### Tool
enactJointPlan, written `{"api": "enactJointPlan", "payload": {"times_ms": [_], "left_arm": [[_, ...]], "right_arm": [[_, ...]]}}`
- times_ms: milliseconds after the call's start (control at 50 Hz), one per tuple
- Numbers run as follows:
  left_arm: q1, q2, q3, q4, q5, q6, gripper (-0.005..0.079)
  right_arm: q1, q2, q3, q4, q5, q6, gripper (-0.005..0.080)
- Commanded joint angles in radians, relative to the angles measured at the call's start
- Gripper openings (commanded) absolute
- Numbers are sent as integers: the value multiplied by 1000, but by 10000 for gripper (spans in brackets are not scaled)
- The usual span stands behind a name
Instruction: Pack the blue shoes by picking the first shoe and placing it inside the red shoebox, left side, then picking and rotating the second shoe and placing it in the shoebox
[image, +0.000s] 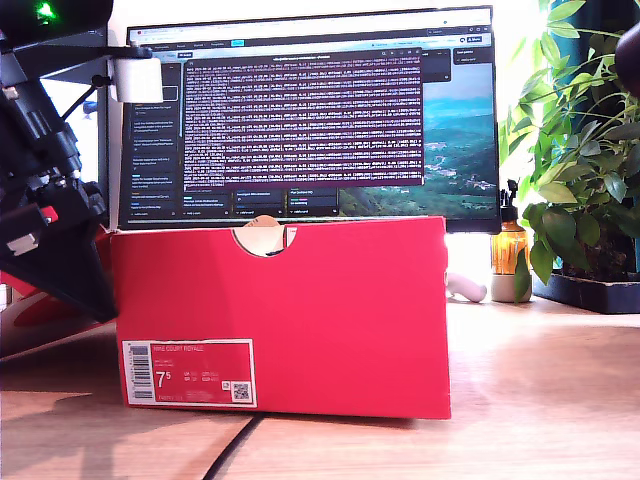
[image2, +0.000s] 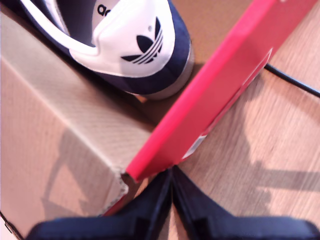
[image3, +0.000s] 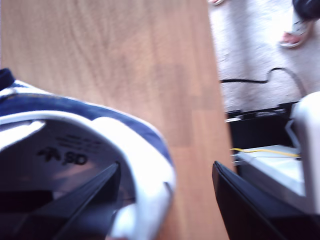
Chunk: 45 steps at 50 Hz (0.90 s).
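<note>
Jaws of my first gripper (image2: 171, 187) are sitting pressed together with nothing between them, hovering just outside a corner of the red shoebox (image: 300, 300); jaws of my second gripper (image3: 165, 200) are standing wide apart, one finger (image3: 85, 200) reaching inside the heel opening of the second blue shoe (image3: 100, 145), the other finger (image3: 250, 205) staying outside it over bare wood. Wooden tabletop (image: 540, 400) is carrying everything, with a computer monitor (image: 310, 110) glowing behind the box, a leafy potted plant (image: 580, 160) and an amber bottle (image: 508, 250) standing at the exterior view's right, and a black cable (image: 232, 450) trailing out from under the box front. Count: one shoebox, two shoes, two grippers. The first blue shoe (image2: 135, 45) is lying inside the box on its brown cardboard floor, heel toward the red wall; the second is resting on the table outside. The box is showing its barcode label (image: 188, 372) and a half-round notch (image: 262, 236) in the top edge. A black arm (image: 50, 210) is crowding the exterior view's left edge beside the box, while the table at that view's right is lying open. The second wrist view is showing carpet past the table edge.
</note>
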Motion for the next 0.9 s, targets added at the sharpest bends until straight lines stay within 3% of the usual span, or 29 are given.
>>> {"api": "enactJointPlan", "payload": {"times_ms": [0, 120, 220, 300, 380, 480, 580, 880], "left_arm": [[-2, 15, 8, 6, 9, -9, -19], [-2, 15, 8, 6, 9, -9, -19], [-2, 15, 8, 7, 9, -9, -19], [-2, 15, 8, 6, 9, -9, -19], [-2, 15, 8, 6, 9, -9, -19], [-2, 15, 8, 6, 9, -9, -19], [-2, 15, 8, 7, 9, -9, -19], [-2, 15, 8, 6, 9, -9, -19]], "right_arm": [[-8, -2, -31, 50, 3, 8, 536], [-18, 16, -42, 92, 4, 14, 528], [-28, 35, -42, 109, 3, 18, 460], [-28, 51, -42, 108, 1, 40, 324], [-28, 66, -42, 83, -10, 84, 130], [-28, 77, -53, 90, -59, 140, -19], [-28, 78, -57, 112, -72, 172, -11], [-26, 69, -30, 51, -3, -22, -11]]}}
